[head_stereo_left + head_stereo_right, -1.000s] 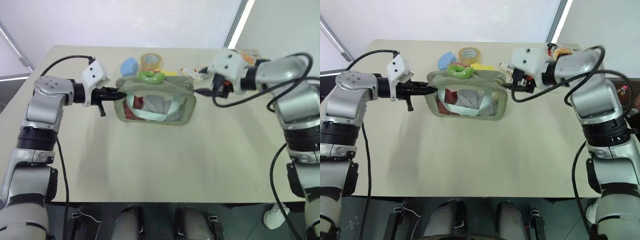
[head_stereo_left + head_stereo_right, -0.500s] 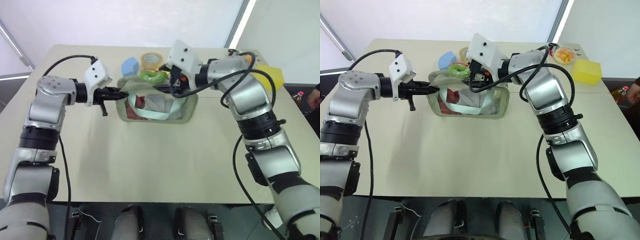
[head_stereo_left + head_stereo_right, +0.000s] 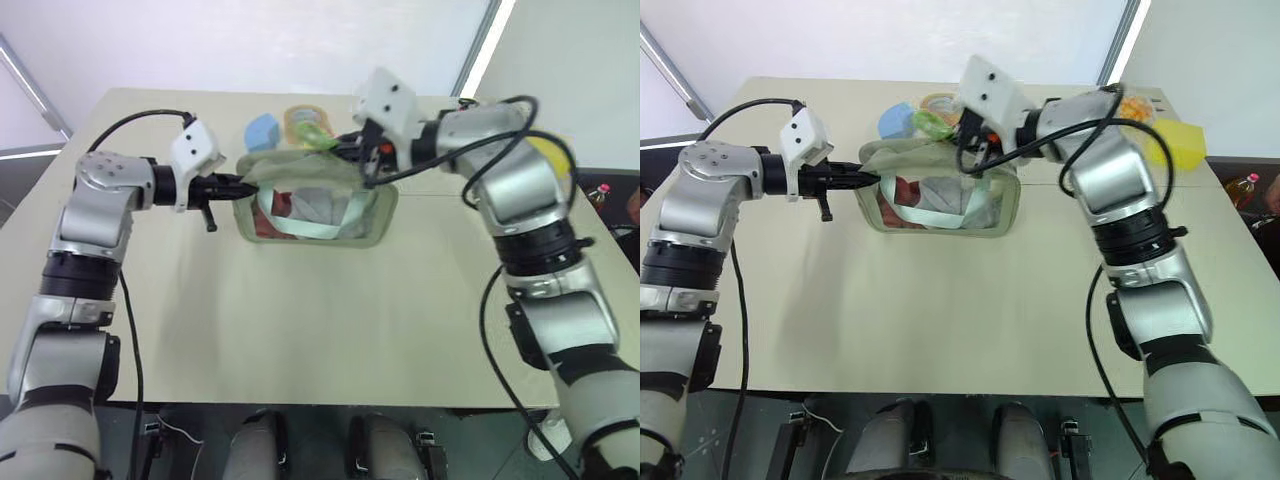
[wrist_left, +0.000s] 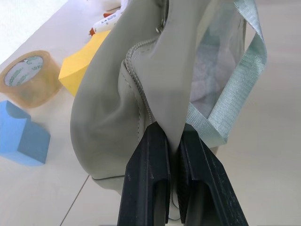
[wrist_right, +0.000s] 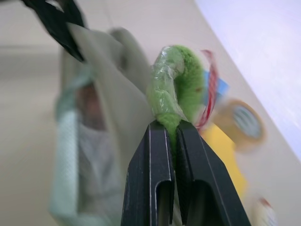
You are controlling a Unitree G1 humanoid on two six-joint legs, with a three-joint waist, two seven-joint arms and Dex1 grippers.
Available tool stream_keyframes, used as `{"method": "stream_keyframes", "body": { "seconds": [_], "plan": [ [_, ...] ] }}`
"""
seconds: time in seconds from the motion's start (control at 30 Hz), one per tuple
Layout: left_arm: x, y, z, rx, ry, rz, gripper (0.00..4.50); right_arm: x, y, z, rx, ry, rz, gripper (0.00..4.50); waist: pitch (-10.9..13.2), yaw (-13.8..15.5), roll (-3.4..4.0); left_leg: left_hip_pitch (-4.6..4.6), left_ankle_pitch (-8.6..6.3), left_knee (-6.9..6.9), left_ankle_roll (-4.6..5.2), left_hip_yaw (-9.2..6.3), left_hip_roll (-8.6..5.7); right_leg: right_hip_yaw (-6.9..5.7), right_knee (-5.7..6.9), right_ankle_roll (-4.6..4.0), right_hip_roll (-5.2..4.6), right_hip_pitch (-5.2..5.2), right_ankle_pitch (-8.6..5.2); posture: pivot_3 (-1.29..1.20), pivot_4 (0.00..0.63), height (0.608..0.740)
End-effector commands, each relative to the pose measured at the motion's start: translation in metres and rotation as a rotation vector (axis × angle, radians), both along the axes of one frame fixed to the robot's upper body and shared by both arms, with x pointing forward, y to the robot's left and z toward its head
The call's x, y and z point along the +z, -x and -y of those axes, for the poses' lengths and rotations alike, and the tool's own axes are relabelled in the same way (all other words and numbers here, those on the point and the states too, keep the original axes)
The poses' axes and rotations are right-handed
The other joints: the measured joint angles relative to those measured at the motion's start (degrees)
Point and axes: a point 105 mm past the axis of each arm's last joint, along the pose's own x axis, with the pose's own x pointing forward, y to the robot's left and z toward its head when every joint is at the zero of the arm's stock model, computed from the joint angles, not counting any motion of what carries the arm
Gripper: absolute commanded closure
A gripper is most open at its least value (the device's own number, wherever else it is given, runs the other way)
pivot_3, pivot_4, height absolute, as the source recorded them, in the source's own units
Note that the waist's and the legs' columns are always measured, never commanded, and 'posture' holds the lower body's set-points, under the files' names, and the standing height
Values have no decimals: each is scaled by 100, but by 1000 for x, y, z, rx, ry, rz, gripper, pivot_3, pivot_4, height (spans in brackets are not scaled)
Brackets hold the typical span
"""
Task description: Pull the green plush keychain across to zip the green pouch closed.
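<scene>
Since a second ago the right gripper point(image 5: 171, 136) has been swung onto the fuzzy lime-green plush keychain point(image 5: 173, 87) atop the pale sage-green zip pouch point(image 3: 318, 200) and pinched shut, the left gripper point(image 4: 173, 150) clamped on the pouch's end; the charm could be lost by a jerked pull.

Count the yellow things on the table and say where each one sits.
2. A yellow block lies behind the green pouch, beside the tape roll; a yellow box sits at the table's far right corner. Others may be hidden behind the pouch.
</scene>
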Motion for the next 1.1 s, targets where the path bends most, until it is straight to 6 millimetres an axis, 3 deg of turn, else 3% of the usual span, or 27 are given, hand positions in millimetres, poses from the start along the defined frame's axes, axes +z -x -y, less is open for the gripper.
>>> {"method": "stream_keyframes", "body": {
  "seconds": [0.03,0.23,0.33,0.43,0.53,0.63,0.73,0.83,0.93,0.97,1.03,1.1],
  "plan": [
    [10,1,0,-3,-6,43,4500,23,4,47,-156,22,111,4467,0,10,0,-2,0,0,0,-2,0,-2,0,0,0,0,0,0,150,740],
    [8,0,0,-5,-10,31,4500,-8,5,135,-452,308,157,4467,0,-4,0,-8,0,1,0,-2,0,-3,-5,0,0,-4,0,0,150,740],
    [4,2,3,-30,-25,17,4500,-36,3,159,-533,431,146,4467,0,-14,1,-8,0,2,0,0,0,-3,-4,0,0,-9,0,0,150,740],
    [6,-1,4,-29,-19,19,4500,-78,0,152,-512,400,49,4467,-2,-16,0,-7,0,2,0,0,0,-3,-4,0,0,-8,0,0,150,740],
    [6,-3,6,-26,-14,24,4500,-138,3,119,-416,319,-93,4467,-2,-13,-1,-7,0,6,0,-1,1,-4,-4,0,0,-5,0,0,150,740],
    [6,-2,8,-31,-13,24,4500,-169,8,79,-357,146,-207,4467,-2,-20,0,-6,0,6,-1,-3,1,-6,-3,0,2,-3,0,0,150,740],
    [7,-1,7,-31,-12,25,4500,-181,10,63,-335,140,-226,4467,-3,-22,2,-6,0,7,0,-5,1,-5,0,0,2,-1,0,0,150,740],
    [7,0,5,-22,-13,28,4500,-194,12,71,-323,256,-200,4467,-3,-10,2,-6,0,8,0,-8,1,-6,-5,0,2,3,0,0,150,740],
    [7,0,2,-8,-16,27,4500,-180,5,84,-358,241,-163,4467,-3,-17,2,-5,0,7,0,-9,1,-6,-5,0,2,2,0,0,150,740],
    [7,0,2,-6,-12,31,4133,-170,3,87,-368,203,-148,4498,-3,-17,2,-5,0,7,0,-10,1,-6,-5,0,2,3,0,0,150,740],
    [11,0,-1,9,9,30,3442,-145,1,92,-376,105,-145,3802,-3,-15,2,-5,0,7,0,-9,1,-6,-5,0,2,2,0,0,150,740],
    [15,0,-4,12,24,21,2479,-124,3,97,-372,38,-149,3001,-3,-13,2,-6,0,7,0,-9,0,-6,-5,0,2,2,0,0,150,740]
  ]
}}
